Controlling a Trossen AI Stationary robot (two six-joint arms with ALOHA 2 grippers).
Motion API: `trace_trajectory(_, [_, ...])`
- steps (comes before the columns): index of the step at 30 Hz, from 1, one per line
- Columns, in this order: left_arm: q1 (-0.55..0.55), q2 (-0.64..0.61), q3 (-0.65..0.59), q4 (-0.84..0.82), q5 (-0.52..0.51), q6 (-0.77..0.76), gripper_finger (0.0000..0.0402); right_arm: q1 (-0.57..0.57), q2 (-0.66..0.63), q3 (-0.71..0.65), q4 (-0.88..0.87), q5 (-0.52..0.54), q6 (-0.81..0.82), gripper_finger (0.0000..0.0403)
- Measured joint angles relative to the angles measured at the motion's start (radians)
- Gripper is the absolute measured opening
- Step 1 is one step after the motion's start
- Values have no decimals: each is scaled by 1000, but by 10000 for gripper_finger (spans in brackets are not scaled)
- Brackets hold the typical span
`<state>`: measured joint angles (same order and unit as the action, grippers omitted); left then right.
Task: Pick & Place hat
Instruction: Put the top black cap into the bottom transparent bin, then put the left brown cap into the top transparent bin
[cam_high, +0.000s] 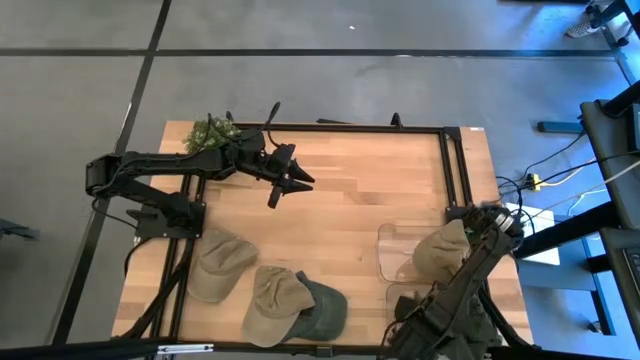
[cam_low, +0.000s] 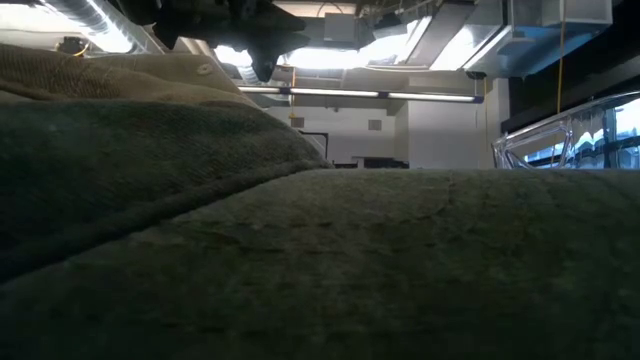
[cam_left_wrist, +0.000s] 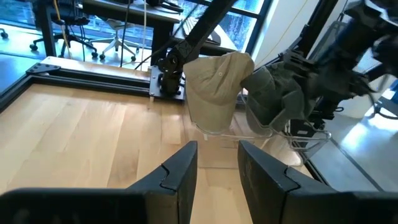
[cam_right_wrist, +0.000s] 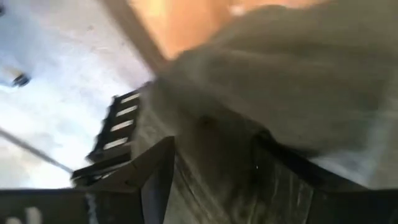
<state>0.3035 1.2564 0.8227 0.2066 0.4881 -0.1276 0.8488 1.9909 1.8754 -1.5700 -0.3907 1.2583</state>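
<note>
From above, the left gripper hovered empty over the bare wooden table, fingers slightly apart. The right gripper pressed against an olive cloth cap sitting in a clear plastic bin; three more caps lay well away from both sets of fingers.

At table height, dark green fabric filled nearly everything.

The left wrist camera showed a narrow gap between its fingers, the cap beyond them.

The right wrist camera showed fingers parted around olive cloth, grip uncertain.
</note>
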Motion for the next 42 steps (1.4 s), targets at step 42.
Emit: trace_trajectory(42, [-10, 0, 0, -1, -73, -19, 116, -51, -608, -320, 209, 1002, 192, 214])
